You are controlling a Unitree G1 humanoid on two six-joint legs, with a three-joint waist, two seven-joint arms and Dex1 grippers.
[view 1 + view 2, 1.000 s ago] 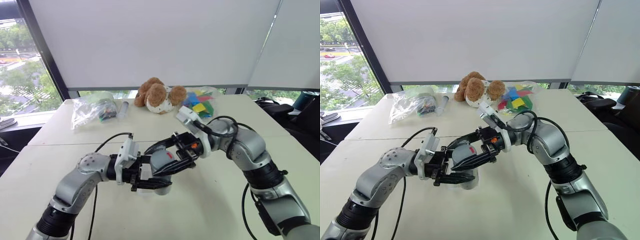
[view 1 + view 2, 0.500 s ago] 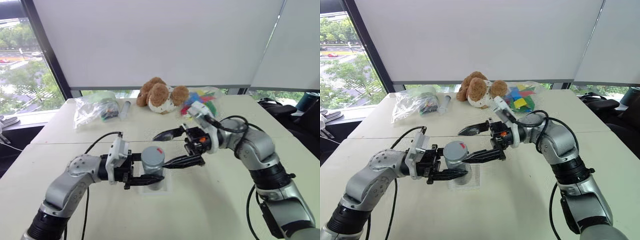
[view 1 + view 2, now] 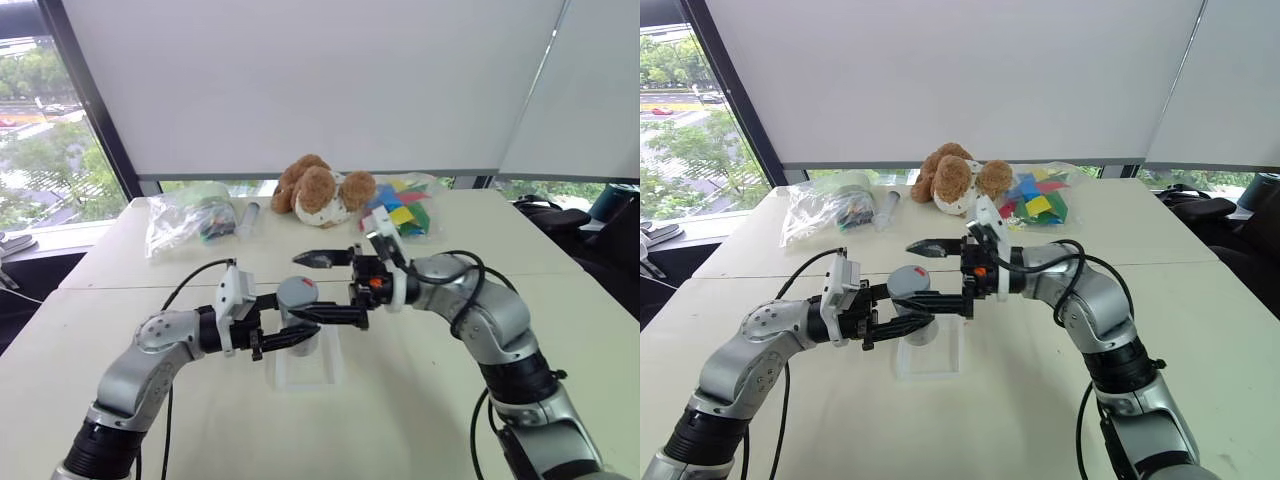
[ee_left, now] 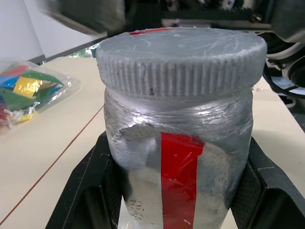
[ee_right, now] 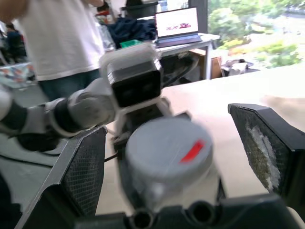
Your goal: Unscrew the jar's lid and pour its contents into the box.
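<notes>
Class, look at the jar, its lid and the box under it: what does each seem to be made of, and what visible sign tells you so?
The jar: probably clear plastic wrapped in crinkled silvery film; it wrinkles and glints.
The lid: matte grey, seemingly moulded plastic; fine ribs ring its edge.
The box: translucent whitish plastic; the table shows faintly through it.

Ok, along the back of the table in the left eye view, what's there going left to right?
Clear bag of odds and ends → small grey tube → brown plush toy → bag of coloured pieces.
</notes>
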